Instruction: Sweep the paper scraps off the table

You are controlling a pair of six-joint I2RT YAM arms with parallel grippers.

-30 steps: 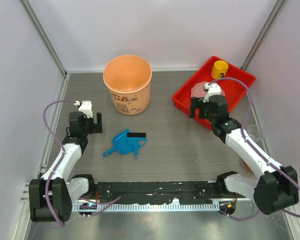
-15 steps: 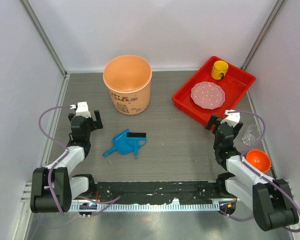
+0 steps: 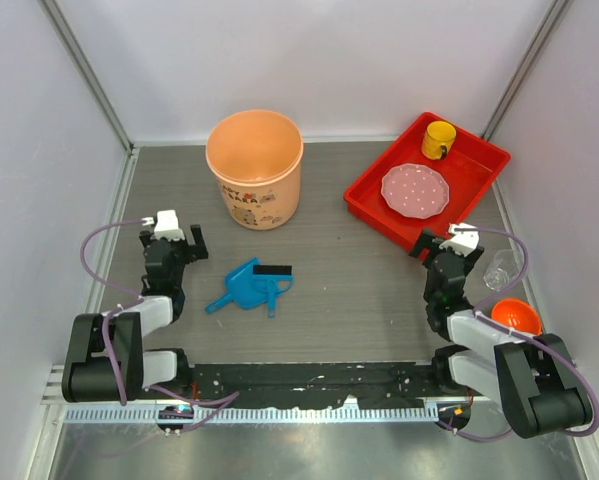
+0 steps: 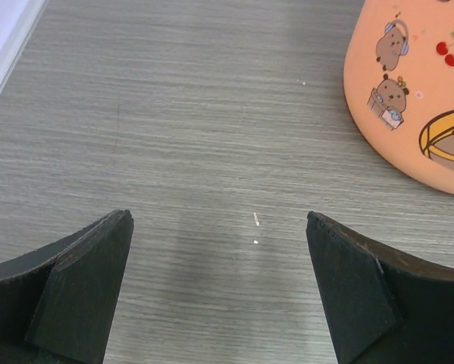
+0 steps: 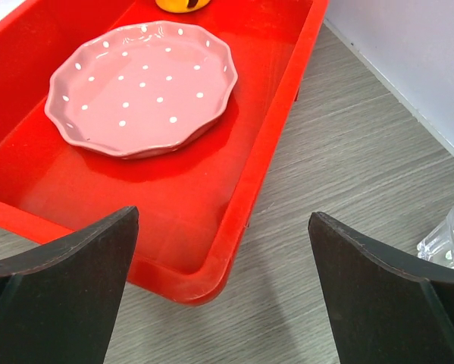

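While both arms rest low near their bases, I read the left claw [image 4: 217,221] as spread wide, holding nothing, its dark fingers [image 4: 82,288] well apart over the bare table [image 4: 173,114]. Two tiny white flecks [image 4: 255,220] lie on the wood just ahead, between the fingertips. Ahead and to its right stands the orange bucket [image 4: 408,98]; whether any paper scraps lie inside it I cannot tell. From above, the blue dustpan [image 3: 244,285] lies near this claw's inner side.

The right claw [image 5: 223,220] is likewise spread and holds nothing. Just ahead is the near corner of the red tray [image 5: 280,114], with a pink plate [image 5: 143,87] inside it ahead-left and a yellow cup [image 5: 183,4] beyond. A clear cup [image 5: 450,235] lies just right of the right finger.
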